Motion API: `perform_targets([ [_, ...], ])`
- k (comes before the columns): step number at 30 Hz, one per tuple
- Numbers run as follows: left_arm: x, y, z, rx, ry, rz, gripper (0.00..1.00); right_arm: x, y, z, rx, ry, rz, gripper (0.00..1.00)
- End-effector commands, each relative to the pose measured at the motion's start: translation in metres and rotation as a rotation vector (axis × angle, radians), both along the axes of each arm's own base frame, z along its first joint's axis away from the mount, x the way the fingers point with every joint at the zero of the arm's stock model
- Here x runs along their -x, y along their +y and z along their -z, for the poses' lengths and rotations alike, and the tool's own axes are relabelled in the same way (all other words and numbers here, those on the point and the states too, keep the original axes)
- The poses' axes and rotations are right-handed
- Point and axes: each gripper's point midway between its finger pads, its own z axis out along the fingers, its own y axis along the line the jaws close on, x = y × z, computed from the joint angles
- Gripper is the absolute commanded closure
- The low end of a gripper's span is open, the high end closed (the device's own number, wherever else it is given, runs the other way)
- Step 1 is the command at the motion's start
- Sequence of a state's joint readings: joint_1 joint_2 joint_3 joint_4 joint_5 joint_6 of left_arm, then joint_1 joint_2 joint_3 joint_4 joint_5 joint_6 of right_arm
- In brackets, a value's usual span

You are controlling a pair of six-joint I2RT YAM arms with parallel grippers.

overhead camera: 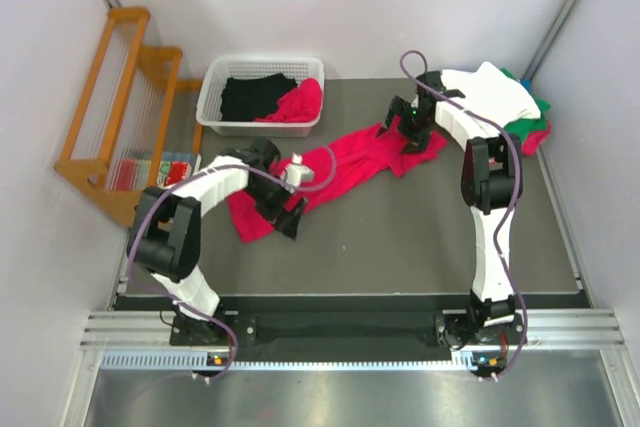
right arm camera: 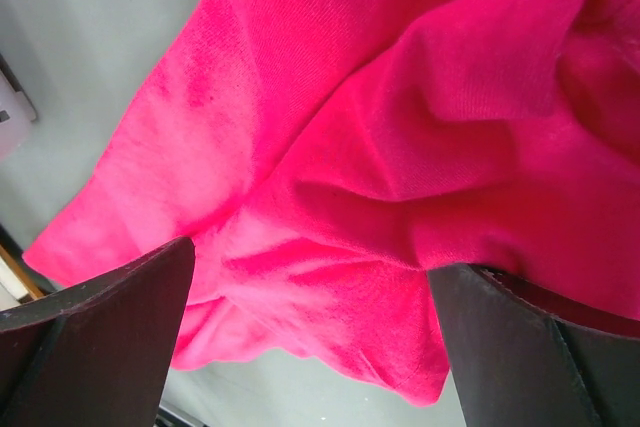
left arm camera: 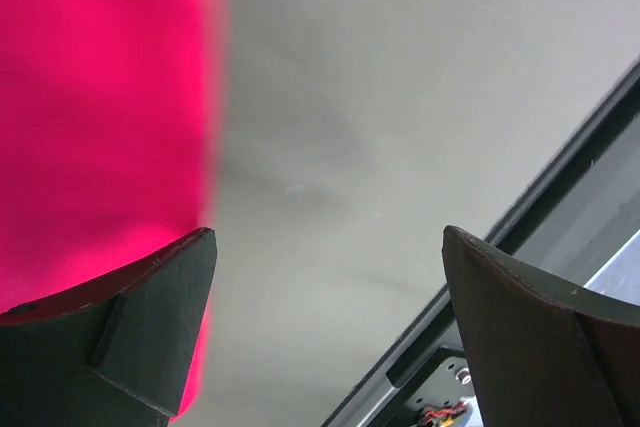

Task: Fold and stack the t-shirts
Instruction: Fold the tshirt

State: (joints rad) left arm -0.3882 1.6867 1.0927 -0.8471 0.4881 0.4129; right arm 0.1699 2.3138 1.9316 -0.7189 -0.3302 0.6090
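Red tee (overhead camera: 350, 165): soft, light, limp; lies crumpled lengthwise across counter (overhead camera: 400, 237). Left gripper (overhead camera: 283, 213) and right gripper (overhead camera: 408, 127) both released, over opposite ends. Best pinched at hem corners.

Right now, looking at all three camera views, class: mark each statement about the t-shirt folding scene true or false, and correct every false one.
1. The crimson t-shirt lies neatly folded. False: it is stretched out and rumpled across the table.
2. Both end effectors are open. True: the left end effector and the right end effector have their jaws spread and grip nothing.
3. The white basket is empty. False: it holds black and red cloth.
4. White and green garments are piled at the table's far right corner. True.
5. The left end effector hangs over the basket. False: it is at the shirt's near left end.
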Motion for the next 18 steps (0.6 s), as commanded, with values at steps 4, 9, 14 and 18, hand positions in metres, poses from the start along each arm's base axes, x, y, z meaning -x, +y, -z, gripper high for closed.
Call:
perform_targets([
  [4, -0.113, 0.082, -0.057, 0.142, -0.193, -0.365, 0.01, -0.018, -0.016, -0.01, 0.177, -0.146, -0.027, 0.0],
  [9, -0.132, 0.12, -0.049, 0.057, -0.247, -0.449, 0.01, -0.014, 0.003, -0.041, 0.187, -0.208, -0.061, 0.0],
  [14, -0.129, 0.123, -0.023, 0.028, -0.214, -0.472, 0.01, 0.005, 0.027, -0.059, 0.172, -0.245, -0.107, 0.0],
  [18, -0.129, 0.129, -0.01, 0.002, -0.214, -0.481, 0.01, 0.025, 0.055, -0.069, 0.153, -0.275, -0.186, 0.0],
])
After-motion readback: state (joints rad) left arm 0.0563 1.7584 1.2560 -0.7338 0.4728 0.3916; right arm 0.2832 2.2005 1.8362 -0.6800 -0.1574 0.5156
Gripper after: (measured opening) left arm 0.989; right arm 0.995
